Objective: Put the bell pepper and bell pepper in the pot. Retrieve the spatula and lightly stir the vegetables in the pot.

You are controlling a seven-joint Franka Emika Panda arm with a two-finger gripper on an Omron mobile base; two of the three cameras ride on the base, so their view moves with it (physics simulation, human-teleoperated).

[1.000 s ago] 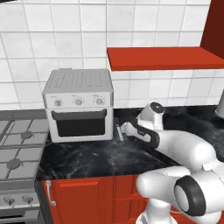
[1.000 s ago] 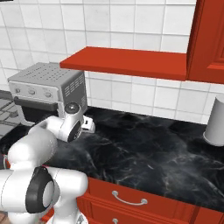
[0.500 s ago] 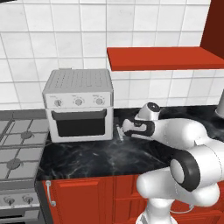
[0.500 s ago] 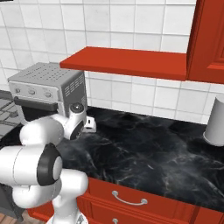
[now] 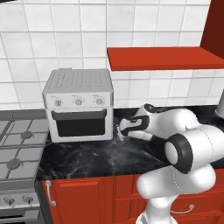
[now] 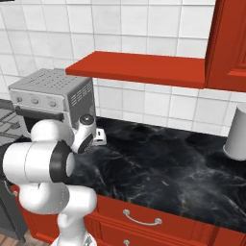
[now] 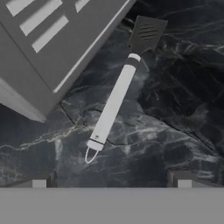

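The desk (image 5: 96,155) is black with white swirls. A grey toaster oven (image 5: 78,105) sits on it. The spatula (image 7: 117,94) lies flat just beside the oven. A grey cup (image 6: 237,133) stands far off.

Glossy white rounded arm (image 5: 183,131), dark joints

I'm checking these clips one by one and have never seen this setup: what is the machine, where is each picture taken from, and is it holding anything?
This is a rendered kitchen. The white machine is a robot arm on a driving base. Two pictures come from cameras behind it, one on each side; the third looks down from its hand. Its end effector hangs open and holds nothing. Just below it, on the black marble counter, lies the spatula, with a pale handle and a dark slotted blade, right beside a grey toaster oven. A stove sits left of the oven, a red shelf above, and a grey canister far right.
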